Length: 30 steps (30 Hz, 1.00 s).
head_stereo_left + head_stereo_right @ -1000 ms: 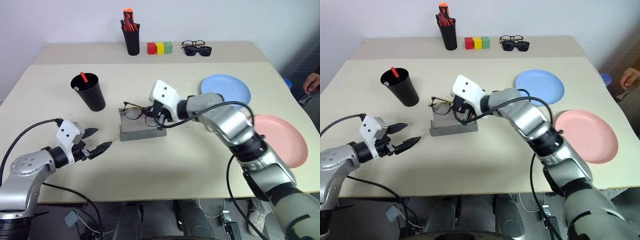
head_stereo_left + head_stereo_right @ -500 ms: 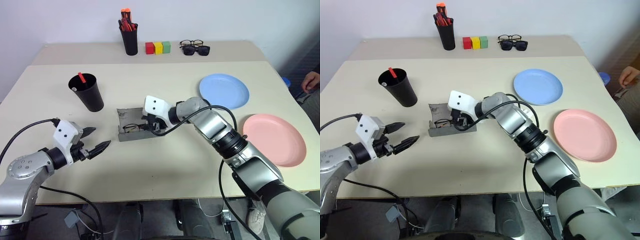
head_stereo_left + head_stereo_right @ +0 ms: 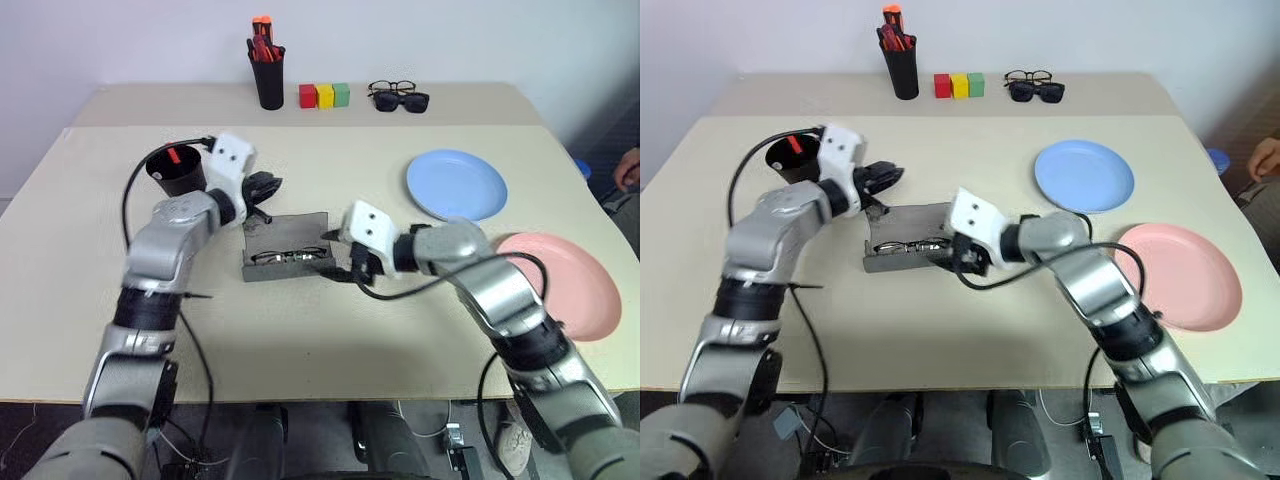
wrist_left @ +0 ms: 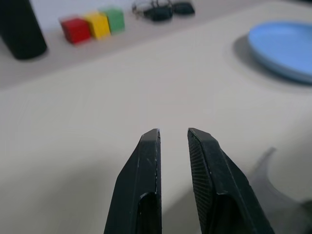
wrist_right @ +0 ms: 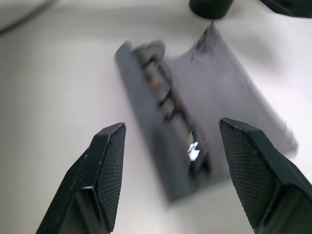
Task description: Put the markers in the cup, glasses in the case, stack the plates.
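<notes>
Toward the table's (image 3: 300,340) left edge the cup (image 3: 180,172) is seen: wide, matte black, tapered, with a red marker (image 3: 172,155) showing above its rim. Whether the second marker is inside cannot be told.

Just to the right of the cup the left gripper (image 3: 266,187) is held over the far left corner of the case (image 3: 285,252). In the left wrist view its fingers (image 4: 146,161) are nearly together, a narrow gap between them and nothing held.

At the table's middle the case lies open, a grey felt-like box with its curved lid folded back flat toward the far edge. The glasses (image 3: 290,257), thin black wire with round clear lenses, lie in the tray along its length.

The right gripper (image 3: 340,268) is placed at the case's right end, low over the table, jaws wide apart and empty, as its wrist view confirms.

Step in hand, by judgement: closing the lid. It is best done by getting the left fingers behind the lid's back edge and swinging it forward over the tray, while the right gripper is kept as a stop at the right end so the case is not pushed along. The frame should be checked to be lying fully within the tray first, or a temple may be pinched.

Toward the right edge the plates are unstacked: the light blue plate (image 3: 454,184) farther back, the salmon pink plate (image 3: 570,285) nearer the right edge.
</notes>
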### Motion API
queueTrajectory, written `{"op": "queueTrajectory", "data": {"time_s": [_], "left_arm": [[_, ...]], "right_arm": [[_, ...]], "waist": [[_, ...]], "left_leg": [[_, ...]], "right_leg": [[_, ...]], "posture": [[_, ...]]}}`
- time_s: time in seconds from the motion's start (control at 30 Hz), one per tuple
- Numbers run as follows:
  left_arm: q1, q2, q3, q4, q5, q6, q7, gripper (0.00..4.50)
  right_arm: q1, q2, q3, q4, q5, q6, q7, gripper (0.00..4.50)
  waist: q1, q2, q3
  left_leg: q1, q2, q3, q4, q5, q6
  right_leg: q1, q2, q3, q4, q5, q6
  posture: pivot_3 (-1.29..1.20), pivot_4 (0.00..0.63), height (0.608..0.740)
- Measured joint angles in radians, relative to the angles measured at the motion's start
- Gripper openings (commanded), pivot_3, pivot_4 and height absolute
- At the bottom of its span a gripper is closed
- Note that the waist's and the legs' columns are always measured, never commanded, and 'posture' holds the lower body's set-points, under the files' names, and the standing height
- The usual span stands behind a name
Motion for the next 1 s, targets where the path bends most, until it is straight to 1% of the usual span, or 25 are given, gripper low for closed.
{"op": "queueTrajectory", "data": {"time_s": [0.1,0.2,0.33,0.47,0.53,0.6,0.67,0.8,0.9,1.0], "left_arm": [[-0.141,-0.022,-0.056,0.248,0.058,0.017,-0.02,0.88],[-0.214,-0.021,-0.098,0.405,0.089,0.024,-0.11,0.88],[-0.261,0.0,-0.178,0.497,0.136,0.032,-0.273,0.88],[-0.27,0.034,-0.202,0.502,0.158,0.04,-0.381,0.88],[-0.251,0.052,-0.201,0.466,0.158,0.055,-0.411,0.88],[-0.213,0.076,-0.198,0.392,0.155,0.074,-0.434,0.88],[-0.158,0.11,-0.192,0.28,0.139,0.106,-0.465,0.88],[-0.01,0.186,-0.181,-0.028,0.072,0.184,-0.532,0.88],[0.093,0.227,-0.163,-0.205,0.033,0.233,-0.537,0.88],[0.203,0.254,-0.136,-0.337,-0.008,0.255,-0.529,0.88]], "right_arm": [[0.086,-0.036,-0.054,-0.108,0.019,0.03,-0.024,3.05],[0.146,-0.057,-0.08,-0.162,0.031,0.069,-0.053,3.05],[0.171,-0.067,-0.125,-0.212,0.046,0.108,-0.094,3.05],[0.192,-0.082,-0.147,-0.224,0.049,0.116,-0.115,3.05],[0.191,-0.083,-0.147,-0.222,0.049,0.113,-0.122,3.05],[0.191,-0.084,-0.148,-0.213,0.049,0.106,-0.128,3.05],[0.189,-0.086,-0.147,-0.191,0.047,0.095,-0.13,3.05],[0.18,-0.09,-0.142,-0.144,0.04,0.058,-0.131,3.05],[0.163,-0.09,-0.141,-0.117,0.037,0.039,-0.133,3.05],[0.125,-0.089,-0.141,-0.051,0.013,0.015,-0.163,3.05]], "waist": [[-0.008,0.0,0.0],[-0.012,0.0,0.0],[-0.009,0.0,0.0],[-0.007,0.0,0.0],[-0.009,0.0,0.0],[-0.009,0.0,0.0],[-0.009,0.0,0.0],[-0.008,0.0,0.0],[-0.009,0.0,0.0],[-0.009,0.0,0.0]], "left_leg": [[0.0,0.0,0.0,0.001,0.0,0.0],[0.0,0.0,0.001,0.0,0.0,0.0],[-0.001,0.0,0.0,0.0,0.0,0.0],[-0.001,0.0,0.0,0.0,0.0,0.0],[-0.001,0.0,0.0,0.0,0.0,0.0],[-0.001,0.0,0.0,0.0,0.0,0.0],[-0.001,0.0,0.0,0.0,0.0,0.0],[-0.001,0.0,0.001,0.0,0.0,0.0],[0.0,0.0,0.001,0.0,0.0,0.0],[0.0,0.0,0.001,0.001,0.0,0.0]], "right_leg": [[0.0,0.0,0.0,0.0,0.0,0.0],[0.0,0.0,0.0,0.0,0.0,0.0],[0.0,0.0,0.0,0.0,0.0,0.0],[0.0,0.0,0.0,0.0,0.0,0.001],[0.0,0.0,0.0,0.0,0.0,0.001],[0.0,0.0,0.001,0.0,0.0,0.001],[0.0,0.0,0.001,0.0,0.0,0.0],[0.0,0.0,0.001,0.0,-0.001,0.0],[0.0,-0.001,0.001,0.0,-0.001,0.0],[0.0,0.0,0.002,0.0,-0.001,0.0]], "posture": [[0.0,0.15,0.74],[0.0,0.15,0.74],[0.0,0.15,0.74],[0.0,0.15,0.74],[0.0,0.15,0.74],[0.0,0.15,0.74],[0.0,0.15,0.74],[0.0,0.15,0.74],[0.0,0.15,0.74],[0.0,0.15,0.74]]}}
